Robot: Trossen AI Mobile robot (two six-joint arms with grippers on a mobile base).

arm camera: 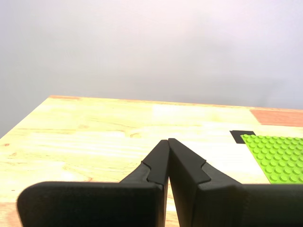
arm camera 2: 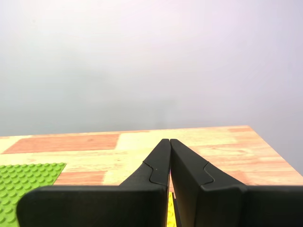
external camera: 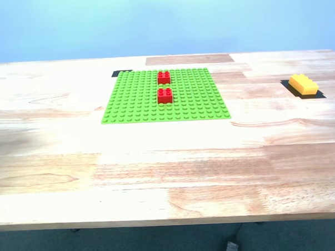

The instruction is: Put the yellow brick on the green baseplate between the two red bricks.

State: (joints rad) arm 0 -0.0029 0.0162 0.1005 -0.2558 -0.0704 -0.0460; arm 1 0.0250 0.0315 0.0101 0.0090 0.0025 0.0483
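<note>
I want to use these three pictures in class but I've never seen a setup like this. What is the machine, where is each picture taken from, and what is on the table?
It is a two-armed robot. The wide picture comes from a camera on its body, looking over a wooden table. There lie a green baseplate carrying two red bricks, and a yellow brick off the plate towards the exterior view's right. The other two pictures come from cameras on each arm's gripper. The black wedges are my first gripper and my second gripper, both shut and holding nothing.

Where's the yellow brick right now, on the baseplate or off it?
Off. The yellow brick lies on a black patch on the table, at the exterior view's right, apart from the green baseplate.
</note>
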